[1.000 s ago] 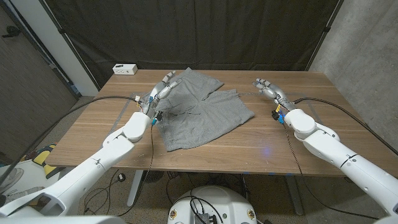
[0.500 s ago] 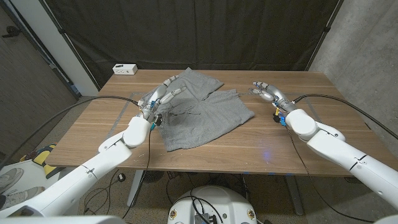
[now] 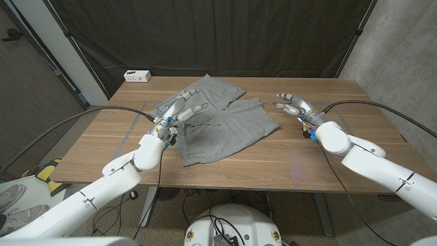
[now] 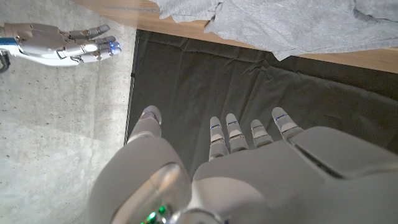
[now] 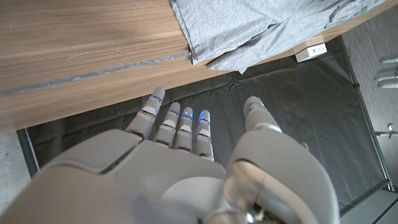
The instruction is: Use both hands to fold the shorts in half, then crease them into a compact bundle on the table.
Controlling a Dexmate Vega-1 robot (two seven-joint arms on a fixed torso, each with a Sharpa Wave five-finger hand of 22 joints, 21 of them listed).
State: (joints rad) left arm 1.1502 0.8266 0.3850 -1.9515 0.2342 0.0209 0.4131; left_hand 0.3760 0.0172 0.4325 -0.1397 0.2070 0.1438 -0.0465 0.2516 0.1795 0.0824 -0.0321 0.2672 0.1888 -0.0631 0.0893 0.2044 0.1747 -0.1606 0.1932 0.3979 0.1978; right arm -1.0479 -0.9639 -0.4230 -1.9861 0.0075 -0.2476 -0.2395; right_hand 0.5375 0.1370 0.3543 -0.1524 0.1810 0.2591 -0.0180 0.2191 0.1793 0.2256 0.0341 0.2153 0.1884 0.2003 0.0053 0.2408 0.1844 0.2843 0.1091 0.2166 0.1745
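Observation:
The grey shorts (image 3: 220, 123) lie spread and rumpled on the middle of the wooden table (image 3: 328, 154), with the two legs toward the back. My left hand (image 3: 183, 111) hovers over their left edge with its fingers spread and holds nothing. My right hand (image 3: 290, 102) is open above bare wood just right of the shorts, its fingers pointing toward them. In the left wrist view my left hand (image 4: 224, 155) has its fingers apart, with the shorts (image 4: 280, 25) and the right hand (image 4: 62, 43) beyond. In the right wrist view my right hand (image 5: 186, 143) is empty and the shorts (image 5: 261, 25) lie ahead.
A small white box (image 3: 137, 75) stands at the table's back left corner, also seen in the right wrist view as the white box (image 5: 313, 51). A dark curtain (image 3: 205, 34) hangs behind the table. Bare wood lies right of and in front of the shorts.
My left hand has drawn nearer and slightly right, over the shorts' left edge. My right hand has shifted a little toward the shorts. The shorts have not moved.

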